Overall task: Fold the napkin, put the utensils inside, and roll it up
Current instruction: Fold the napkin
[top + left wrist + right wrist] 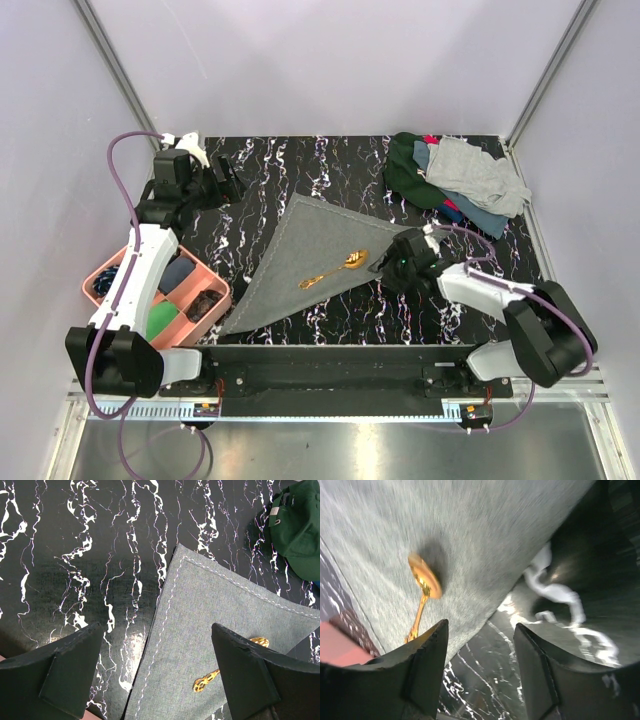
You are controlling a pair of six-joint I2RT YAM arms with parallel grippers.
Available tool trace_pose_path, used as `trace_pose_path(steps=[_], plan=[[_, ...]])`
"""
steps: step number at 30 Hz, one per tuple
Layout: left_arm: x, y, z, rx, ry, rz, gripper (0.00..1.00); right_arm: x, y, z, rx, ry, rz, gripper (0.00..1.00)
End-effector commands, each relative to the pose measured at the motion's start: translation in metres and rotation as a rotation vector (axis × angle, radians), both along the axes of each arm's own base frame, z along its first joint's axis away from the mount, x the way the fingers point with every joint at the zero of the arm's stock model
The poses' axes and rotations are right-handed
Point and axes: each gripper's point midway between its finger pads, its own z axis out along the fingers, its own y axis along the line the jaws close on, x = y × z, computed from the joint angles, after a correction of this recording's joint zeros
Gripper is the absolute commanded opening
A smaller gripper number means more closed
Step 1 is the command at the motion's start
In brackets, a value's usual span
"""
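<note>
We see a black tabletop veined with white marbling (330, 160), walled in by pale lilac panels. On its middle lies the plain mid-grey fabric napkin (285, 285), already folded into a triangle. One corner points to the far side, one reaches toward the near left, and the third ends under the right arm.

The slim gold-coloured metal spoon (335, 268) rests on the cloth near the middle of its long near edge. Its long axis runs on a slant, with the oval bowl far and right and the handle trailing near and left.

The right gripper (392, 270) sits low just beside the bowl end, over the napkin's right corner. In its wrist view the jaws stand apart with only cloth edge and table between them, so it holds nothing.

The left gripper (228, 178) hangs over bare marble to the left of the napkin's far corner, well apart from the spoon, jaws spread wide and empty.

We judge the right arm much the nearer to both spoon and corner. A roll would best start from that corner, turning the cloth across the spoon's length toward the left.

A pink plastic tray with compartments (100, 275) sits at the near left, and a heap of green, grey and blue cloths (470, 175) at the far right
</note>
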Motion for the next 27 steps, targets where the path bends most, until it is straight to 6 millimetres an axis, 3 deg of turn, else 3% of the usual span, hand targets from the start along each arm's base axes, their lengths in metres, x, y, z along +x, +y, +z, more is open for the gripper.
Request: trace_pose_path(steps=[1,2,4,5,8,15,18,27], plan=[[0.004,-0.006,0.034,-0.022,-0.098,-0.022,0.93,0.015,-0.051,0.030,-0.129,-0.058,-0.058,0.64],[0.004,-0.005,0.034,-0.021,-0.100,-0.020,0.93,0.025,-0.074,0.034,-0.133,-0.064,-0.122,0.64],[0.004,-0.005,0.034,-0.022,-0.100,-0.024,0.93,0.030,-0.097,0.039,-0.149,-0.082,-0.142,0.63],[0.004,-0.005,0.035,-0.023,-0.101,-0.022,0.93,0.036,-0.119,0.038,-0.170,-0.080,-0.177,0.61],[0.004,-0.005,0.034,-0.021,-0.099,-0.022,0.93,0.045,-0.149,0.035,-0.179,-0.068,-0.205,0.56],[0.005,-0.004,0.030,-0.015,-0.090,-0.018,0.93,0.079,-0.172,0.044,-0.150,-0.153,-0.209,0.61],[0.005,-0.004,0.029,-0.011,-0.088,-0.015,0.93,0.091,-0.172,0.046,-0.124,-0.191,-0.197,0.62],[0.006,-0.002,0.029,-0.004,-0.088,-0.012,0.93,0.106,-0.183,0.042,-0.116,-0.224,-0.206,0.61]])
